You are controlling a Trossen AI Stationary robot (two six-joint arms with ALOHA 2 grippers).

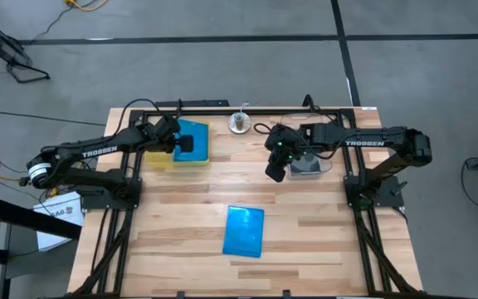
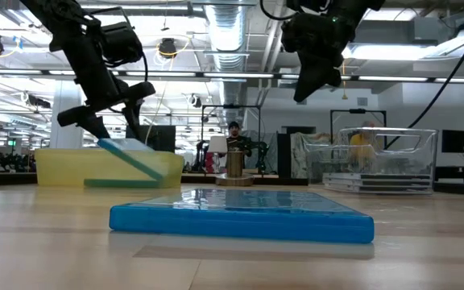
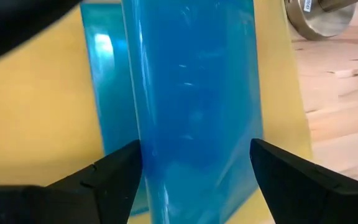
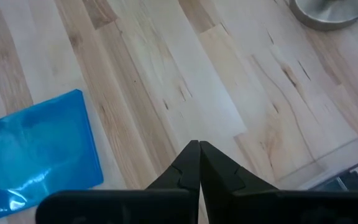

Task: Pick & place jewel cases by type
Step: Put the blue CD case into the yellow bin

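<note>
Blue plastic is filling my left wrist feed: the left gripper point(image 1: 182, 143) has let go of a blue jewel case point(image 3: 194, 93), fingers part open above it, and the case is tilted over the yellow tray point(image 2: 59, 165), its low end dipping toward another blue case point(image 3: 107, 93) lying flat inside. I'm judging this one as nearly placed. What I'm watching is the last blue case on the table point(image 1: 245, 231), lying flat near the front middle with its slightly longer side running front to back. The right gripper point(image 1: 275, 169) is hovering empty, fingers pressed fully together, just beside the clear tub point(image 2: 385, 161), and that loose case is sitting forward and toward the table's middle from it. The right arm looks nearer; the right is free, but blue is going to the tray on the left.
</note>
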